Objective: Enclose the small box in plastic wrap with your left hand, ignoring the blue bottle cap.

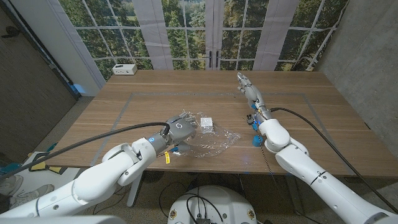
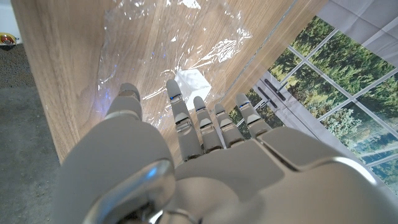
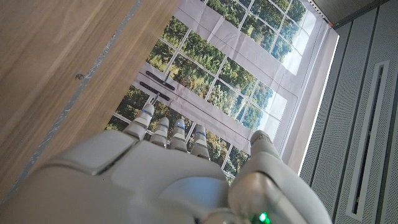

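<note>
Fingers (image 2: pixel 180 115) of left hand (image 1: pixel 180 129) spread near small box (image 1: pixel 206 122) on plastic wrap (image 1: pixel 214 142).

We see soft, even light on the bench (image 1: pixel 186 93), with only faint shadows. The plastic wrap (image 1: pixel 208 142) throws white glare, strongest in the left wrist view. Both wrist views bend lines at their edges, and the nearest part of each hand (image 2: pixel 205 168) looks softly blurred.
</note>
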Controlling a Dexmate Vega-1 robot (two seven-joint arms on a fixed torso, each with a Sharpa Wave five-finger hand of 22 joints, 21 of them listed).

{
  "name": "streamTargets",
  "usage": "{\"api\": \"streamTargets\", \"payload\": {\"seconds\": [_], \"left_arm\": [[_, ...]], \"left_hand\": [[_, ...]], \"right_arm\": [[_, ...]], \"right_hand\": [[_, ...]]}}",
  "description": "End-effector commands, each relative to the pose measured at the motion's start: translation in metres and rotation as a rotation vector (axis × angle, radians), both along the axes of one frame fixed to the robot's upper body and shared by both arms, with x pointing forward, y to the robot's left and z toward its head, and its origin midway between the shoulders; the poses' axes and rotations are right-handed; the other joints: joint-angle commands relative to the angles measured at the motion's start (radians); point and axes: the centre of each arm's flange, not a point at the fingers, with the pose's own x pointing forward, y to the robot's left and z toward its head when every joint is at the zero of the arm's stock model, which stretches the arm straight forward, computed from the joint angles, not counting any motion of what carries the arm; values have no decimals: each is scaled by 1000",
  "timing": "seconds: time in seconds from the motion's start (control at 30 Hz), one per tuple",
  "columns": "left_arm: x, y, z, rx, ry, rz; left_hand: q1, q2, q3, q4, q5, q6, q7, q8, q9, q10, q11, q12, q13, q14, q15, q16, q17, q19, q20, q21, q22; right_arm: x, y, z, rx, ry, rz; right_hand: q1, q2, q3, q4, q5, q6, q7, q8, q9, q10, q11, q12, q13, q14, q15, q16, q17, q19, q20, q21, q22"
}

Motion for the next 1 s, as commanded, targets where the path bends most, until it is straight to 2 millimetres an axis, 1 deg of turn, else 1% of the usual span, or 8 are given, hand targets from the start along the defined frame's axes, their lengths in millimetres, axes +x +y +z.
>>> {"api": "streamTargets", "payload": {"seconds": [0.03,0.43,0.5,0.57,0.6,0.67,0.87,1.0], "left_arm": [[6,10,-6,50,-5,90],[13,14,-8,70,54,137],[13,15,-7,89,55,158],[13,16,-6,92,40,160],[13,15,-6,105,39,164],[15,14,-6,124,51,177],[18,12,-14,174,-27,178],[18,13,-18,155,-55,136]], "left_hand": [[3,-23,-8,-7,2,-7,-20,-3,2,3,-7,6,3,4,-8,4,2,3,1,-2,3],[31,-50,-12,-30,13,-8,-33,-5,0,-3,-17,4,3,-2,-16,2,-1,11,-7,-5,2],[35,-56,-14,-33,15,-12,-28,-7,-1,-3,-17,4,3,-4,-17,1,-1,12,-7,-6,2],[42,-65,-18,-36,19,-28,-44,-15,-2,-9,-19,3,2,-9,-14,0,-1,13,-5,-8,2],[44,-67,-19,-36,21,-36,-44,-19,-2,-14,-16,2,2,-11,-10,0,-1,12,-2,-10,2],[51,-73,-22,-38,26,-52,-60,-27,-3,-18,-11,1,2,-13,-5,-1,-1,15,2,-11,2],[87,-87,-25,-47,43,-82,-72,-40,-5,-31,-15,-1,2,-13,-8,1,-1,28,1,-12,2],[108,-96,-29,-47,54,-110,-73,-50,-5,-32,-22,1,2,-8,-16,3,-2,38,-4,-13,2]], "right_arm": [[4,4,3,-5,-4,4],[8,7,6,-4,3,-2],[8,7,6,5,7,-4],[9,7,7,-5,5,-3],[9,7,7,0,6,-7],[10,7,7,8,4,-5],[11,6,5,9,9,-5],[12,6,5,5,9,-9]], "right_hand": [[1,4,4,1,2,6,-2,2,4,8,0,2,6,4,4,3,4,3,-2,4,1],[1,4,6,2,2,9,-2,2,4,10,1,2,6,5,4,3,4,4,-3,4,1],[2,5,6,2,2,9,-2,2,4,9,1,1,6,5,4,2,4,4,-4,4,1],[2,6,7,3,2,9,-3,2,4,8,0,1,6,4,3,2,4,4,-5,4,1],[2,7,7,3,2,10,-4,2,4,10,0,2,6,5,3,2,4,5,-5,4,1],[2,8,8,3,2,10,-4,2,4,10,0,2,6,5,3,3,4,4,-6,4,1],[2,11,9,5,2,12,-2,3,4,11,0,2,6,5,2,3,4,5,-7,4,1],[2,12,10,5,3,12,-3,3,4,13,1,2,6,6,2,3,4,5,-7,4,1]]}}
